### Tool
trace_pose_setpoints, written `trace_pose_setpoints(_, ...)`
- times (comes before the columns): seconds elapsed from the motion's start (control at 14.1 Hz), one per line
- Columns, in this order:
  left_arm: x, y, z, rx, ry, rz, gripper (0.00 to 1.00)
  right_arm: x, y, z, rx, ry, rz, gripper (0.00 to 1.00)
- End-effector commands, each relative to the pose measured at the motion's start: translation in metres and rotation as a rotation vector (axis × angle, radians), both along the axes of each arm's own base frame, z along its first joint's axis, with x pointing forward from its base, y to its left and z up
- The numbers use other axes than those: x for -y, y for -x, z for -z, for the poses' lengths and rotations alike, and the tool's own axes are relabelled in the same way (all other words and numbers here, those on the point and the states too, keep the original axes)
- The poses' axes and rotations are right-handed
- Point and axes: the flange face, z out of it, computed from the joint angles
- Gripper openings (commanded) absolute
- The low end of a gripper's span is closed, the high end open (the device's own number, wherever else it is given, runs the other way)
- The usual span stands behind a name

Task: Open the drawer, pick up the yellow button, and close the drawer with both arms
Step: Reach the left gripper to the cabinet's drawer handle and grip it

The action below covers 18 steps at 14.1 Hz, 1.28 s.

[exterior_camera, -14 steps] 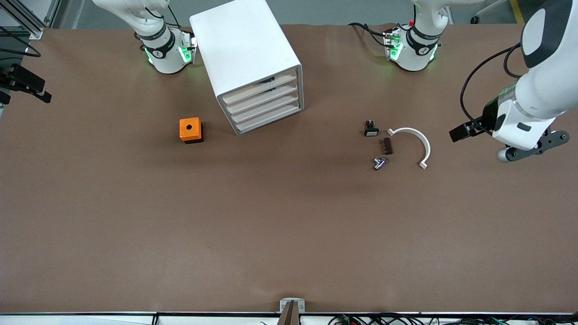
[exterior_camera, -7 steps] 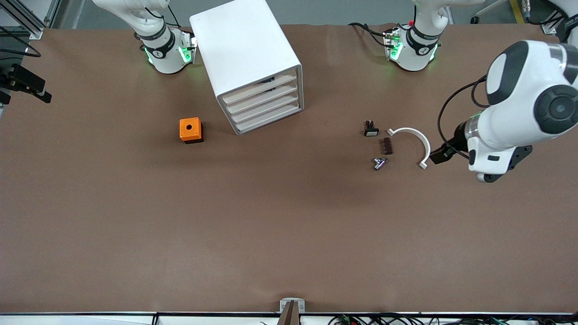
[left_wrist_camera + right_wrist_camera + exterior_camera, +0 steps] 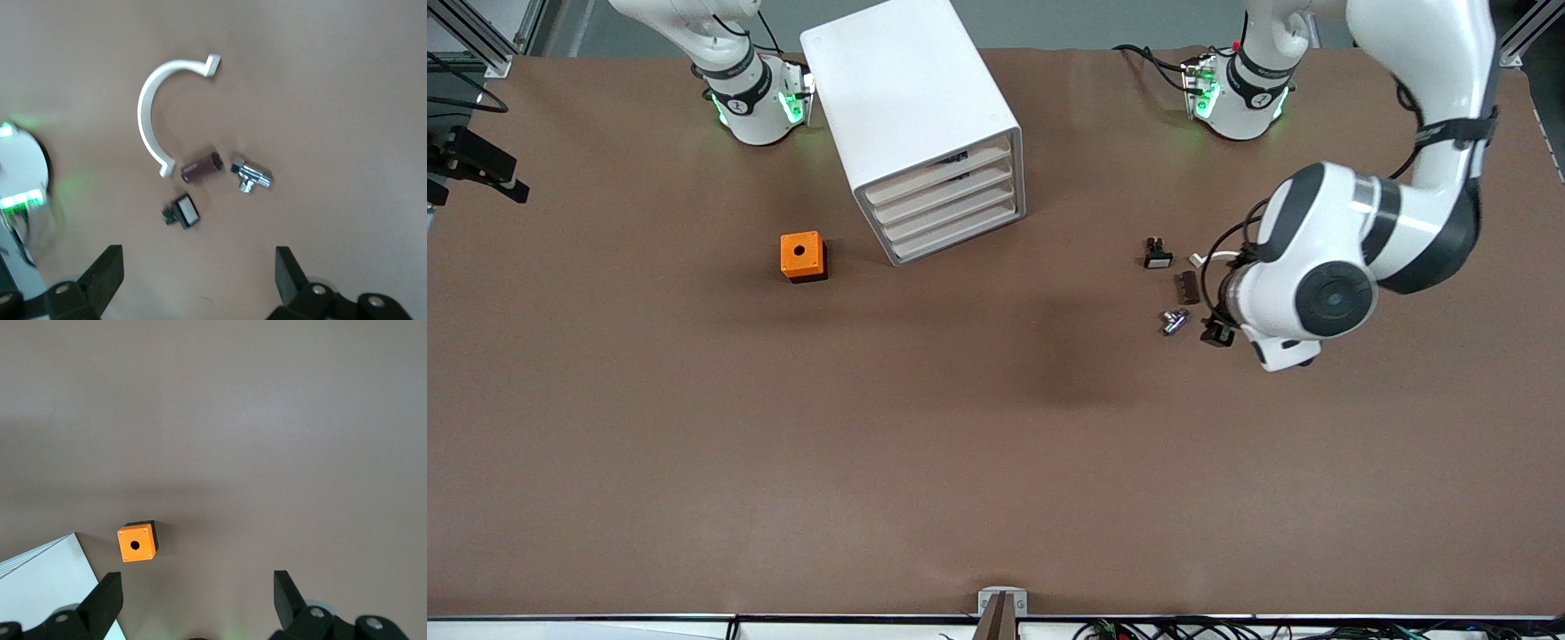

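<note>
The uppermost shallow white tray drawer (image 3: pixel 941 174) of the white rounded box cabinet (image 3: pixel 911 107) is seen shut, so nothing of the task is judged done; the button is not seen. The left gripper (image 3: pixel 197 283), jaws wide and empty, hangs over a curved white clip (image 3: pixel 155 110) and small parts, well apart from the drawer. The right gripper (image 3: pixel 195 603), likewise open, hangs above an orange holed cube (image 3: pixel 137 543).

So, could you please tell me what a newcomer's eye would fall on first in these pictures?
Probably the big white cabinet near the right arm's base, all four drawers shut, with the bright orange cube beside it, slightly nearer the front camera. Next, the left arm bent over a cluster of small parts; its left gripper hangs open above a curved white bracket and a chrome fitting.
</note>
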Motion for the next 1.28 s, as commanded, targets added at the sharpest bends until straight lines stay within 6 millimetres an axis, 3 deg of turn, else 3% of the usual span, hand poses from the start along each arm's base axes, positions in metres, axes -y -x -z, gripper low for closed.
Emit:
trace_pose_setpoints(0.0,0.044,0.002,0.027,-0.044,-0.042,-0.144,1.0,-0.002,0.006,-0.002,0.004,-0.002,-0.003,1.0)
trace_pose_setpoints(0.21,0.084,0.016,0.052,-0.132,-0.036,-0.301,1.0,-0.002,0.006,-0.002,0.004,-0.002,-0.003,1.0)
trace_pose_setpoints(0.5,0.154,0.056,0.081,-0.288,-0.054,-0.468,1.0,-0.002,0.006,-0.002,0.004,-0.002,-0.003,1.0)
trace_pose_setpoints(0.85,0.216,0.09,0.066,-0.555,0.003,-0.718,1.0,-0.002,0.006,-0.002,0.004,-0.002,-0.003,1.0)
trace_pose_setpoints(1.07,0.232,0.096,0.067,-0.69,-0.005,-0.832,1.0,-0.002,0.006,-0.002,0.004,-0.002,-0.003,1.0)
trace_pose_setpoints(1.14,0.236,0.099,0.071,-0.732,-0.011,-0.852,0.99,-0.001,0.006,-0.003,0.005,-0.001,-0.002,1.0)
trace_pose_setpoints(1.21,0.245,0.105,0.071,-0.76,-0.009,-0.854,0.89,-0.001,0.006,-0.003,0.007,-0.001,-0.002,1.0)
